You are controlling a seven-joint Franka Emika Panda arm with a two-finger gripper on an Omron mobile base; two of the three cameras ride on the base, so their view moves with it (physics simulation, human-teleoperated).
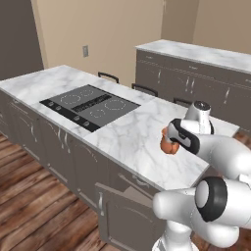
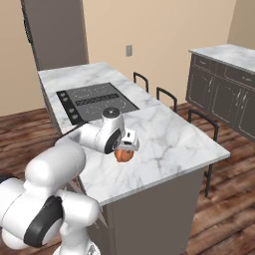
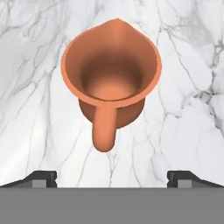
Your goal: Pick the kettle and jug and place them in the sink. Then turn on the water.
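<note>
Nothing is moved yet: the small terracotta-orange jug stands on the white marble surface under the gripper, jaws wide apart and empty.

Jug stands upright on the marble island counter, near its end farthest from the cooktop. Gripper directly above the jug, apart from it. Chairs along the island's far side. Second counter behind the island.

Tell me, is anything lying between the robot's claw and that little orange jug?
No. In the hand view the open gripper hangs above the jug, and between its fingertips and the jug lies bare marble counter.
</note>
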